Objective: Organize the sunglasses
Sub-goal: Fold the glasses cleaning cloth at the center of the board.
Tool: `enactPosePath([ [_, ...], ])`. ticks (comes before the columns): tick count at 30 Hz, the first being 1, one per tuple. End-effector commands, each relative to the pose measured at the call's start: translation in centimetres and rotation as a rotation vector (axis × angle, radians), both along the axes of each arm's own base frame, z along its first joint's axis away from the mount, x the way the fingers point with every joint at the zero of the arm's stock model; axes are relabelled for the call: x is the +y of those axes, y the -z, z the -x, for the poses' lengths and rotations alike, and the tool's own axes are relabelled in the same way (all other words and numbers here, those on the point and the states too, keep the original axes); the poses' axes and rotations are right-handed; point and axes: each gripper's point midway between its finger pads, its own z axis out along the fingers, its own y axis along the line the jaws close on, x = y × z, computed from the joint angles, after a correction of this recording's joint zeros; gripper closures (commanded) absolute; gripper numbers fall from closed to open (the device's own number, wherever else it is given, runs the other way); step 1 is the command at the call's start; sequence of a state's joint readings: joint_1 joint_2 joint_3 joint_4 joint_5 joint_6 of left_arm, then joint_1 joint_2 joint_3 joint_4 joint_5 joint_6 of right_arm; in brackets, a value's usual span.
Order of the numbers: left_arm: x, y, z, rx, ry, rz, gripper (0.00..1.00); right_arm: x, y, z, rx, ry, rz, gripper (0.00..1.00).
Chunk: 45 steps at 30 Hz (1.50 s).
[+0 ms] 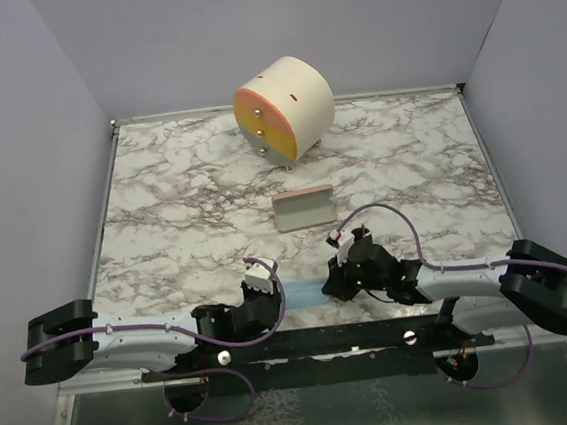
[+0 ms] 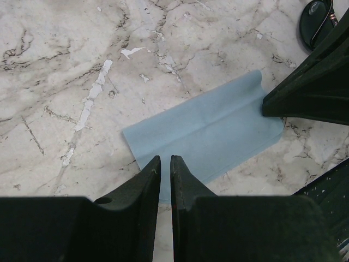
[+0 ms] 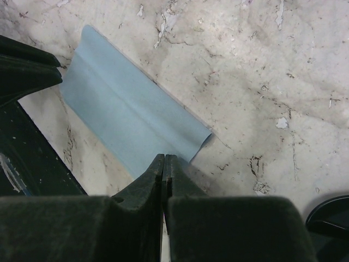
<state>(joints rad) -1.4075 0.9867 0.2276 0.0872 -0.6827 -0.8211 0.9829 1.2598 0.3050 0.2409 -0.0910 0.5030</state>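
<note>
Evidently places the sunglasses (image 2: 315,22) on the marble surface (image 2: 82,54) just beside the right end effector (image 3: 163,158), beyond it from the left end effector (image 2: 165,161); favours the right one for reach; shows one round lens only, so cannot tell long axis or heading; finds right jaws shut at the edge of the blue cloth (image 2: 212,131), left jaws nearly closed there, grip uncertain.

Sunglasses (image 2: 312,24) — one round dark lens showing — lie on the tabletop (image 2: 54,82).

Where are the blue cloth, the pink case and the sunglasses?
blue cloth (image 2: 207,131): left wrist view, its middle.
pink case (image 1: 304,209): top view, its upper face.
sunglasses (image 2: 312,22): left wrist view, a dark lens.
</note>
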Motion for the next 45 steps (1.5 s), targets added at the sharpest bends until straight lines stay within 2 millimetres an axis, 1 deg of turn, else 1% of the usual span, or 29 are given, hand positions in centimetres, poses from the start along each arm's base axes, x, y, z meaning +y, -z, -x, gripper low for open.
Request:
enactPosePath([
  [1,0.3,-0.1,-0.1,-0.006,-0.013,0.012,0.83,0.3,0.1,0.9,0.025,-0.024,-0.022,0.99],
  [10,0.3,0.0,-0.1,-0.006,-0.014,0.006,0.83,0.4,0.7,2.2,0.06,-0.038,-0.017,0.99],
  [16,0.4,0.1,0.0,0.0,-0.016,0.006,0.83,0.1,0.9,2.4,0.07,-0.028,-0.011,0.99],
  [27,0.7,0.2,0.1,0.009,-0.019,-0.001,0.83,-0.1,1.2,3.8,0.096,-0.025,-0.012,0.99],
  [32,0.9,0.3,0.1,0.014,-0.021,-0.008,0.83,-0.2,1.0,3.6,0.082,-0.016,-0.008,0.99],
  [36,0.9,0.2,0.1,0.015,-0.022,-0.012,0.83,-0.2,0.5,3.1,0.054,-0.003,-0.017,0.98],
  [38,0.9,0.1,0.1,0.014,-0.025,-0.013,0.83,0.0,-0.4,2.7,0.026,-0.002,-0.038,0.96],
  [40,0.9,-0.2,0.0,0.012,-0.031,-0.009,0.83,0.2,-1.3,2.4,0.001,0.0,-0.063,0.92],
  [45,0.7,-1.3,-0.1,0.007,-0.037,0.018,0.82,0.3,-3.0,2.0,-0.043,0.006,-0.097,0.91],
])
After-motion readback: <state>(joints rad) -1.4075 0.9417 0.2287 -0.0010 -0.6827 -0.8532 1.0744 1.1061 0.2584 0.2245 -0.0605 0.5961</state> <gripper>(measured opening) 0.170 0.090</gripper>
